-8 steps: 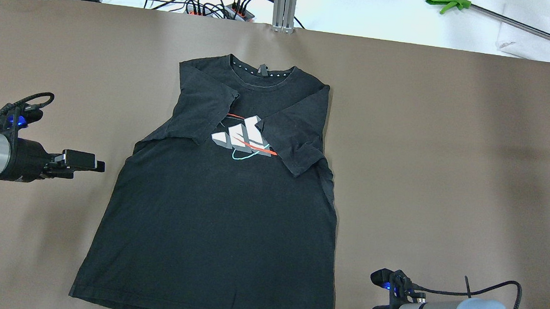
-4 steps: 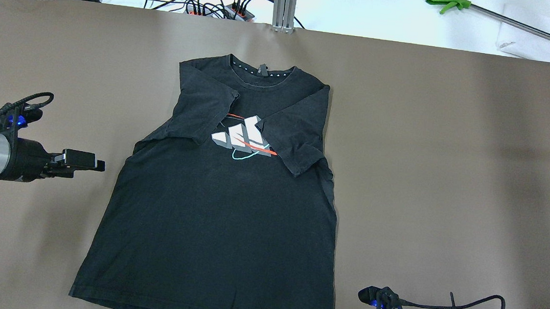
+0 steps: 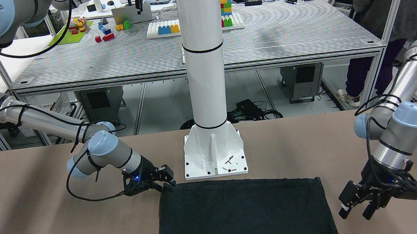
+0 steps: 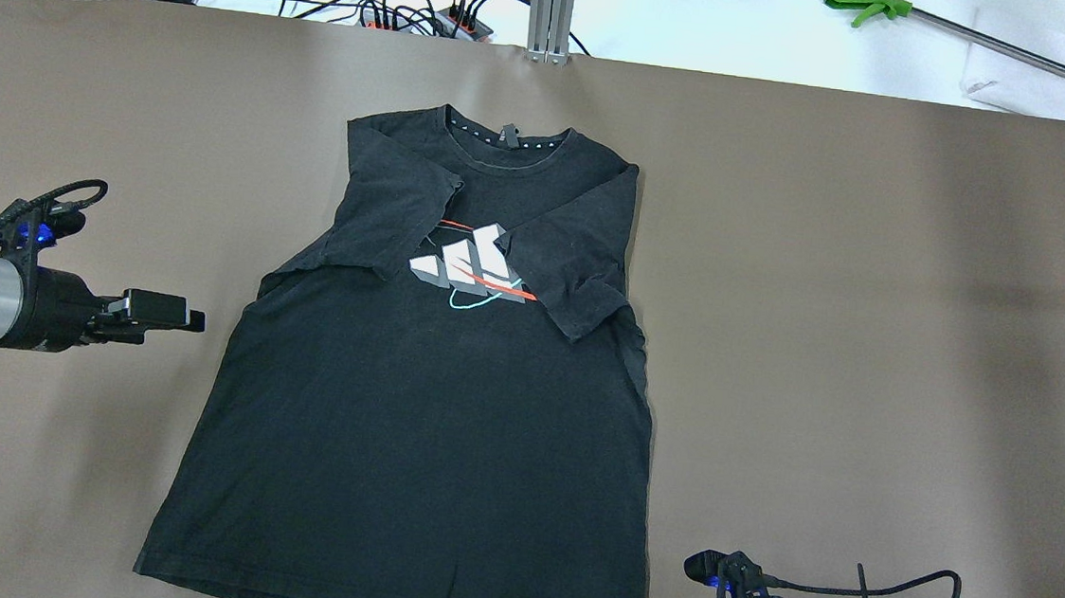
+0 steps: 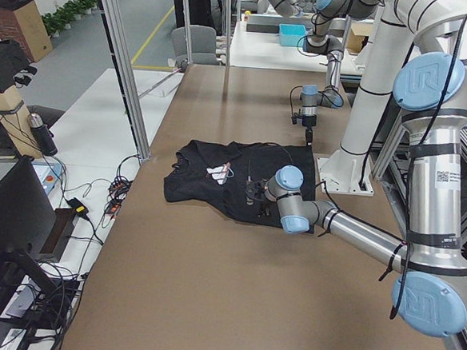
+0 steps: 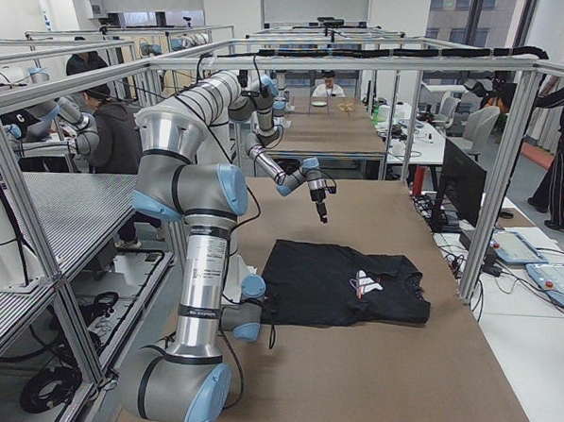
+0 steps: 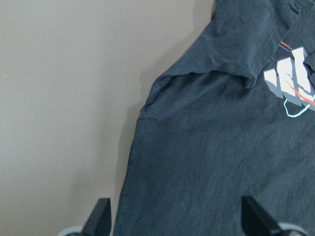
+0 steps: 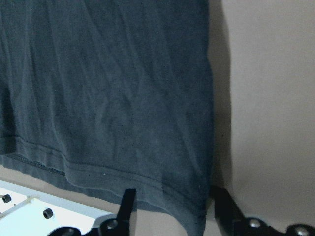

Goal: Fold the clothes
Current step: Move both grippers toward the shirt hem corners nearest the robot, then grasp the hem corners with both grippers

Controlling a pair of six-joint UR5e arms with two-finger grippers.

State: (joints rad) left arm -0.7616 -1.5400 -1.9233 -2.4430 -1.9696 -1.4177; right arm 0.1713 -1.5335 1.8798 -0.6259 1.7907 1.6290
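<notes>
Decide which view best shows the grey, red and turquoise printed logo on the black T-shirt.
Overhead exterior: the grey, red and turquoise logo shows large, face-on, on the black T-shirt. The left wrist view crops it; both side views show it tiny; the others miss it.

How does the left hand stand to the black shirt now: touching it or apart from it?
Apart. In the overhead view, a strip of bare brown table shows between the left hand and the shirt.
</notes>
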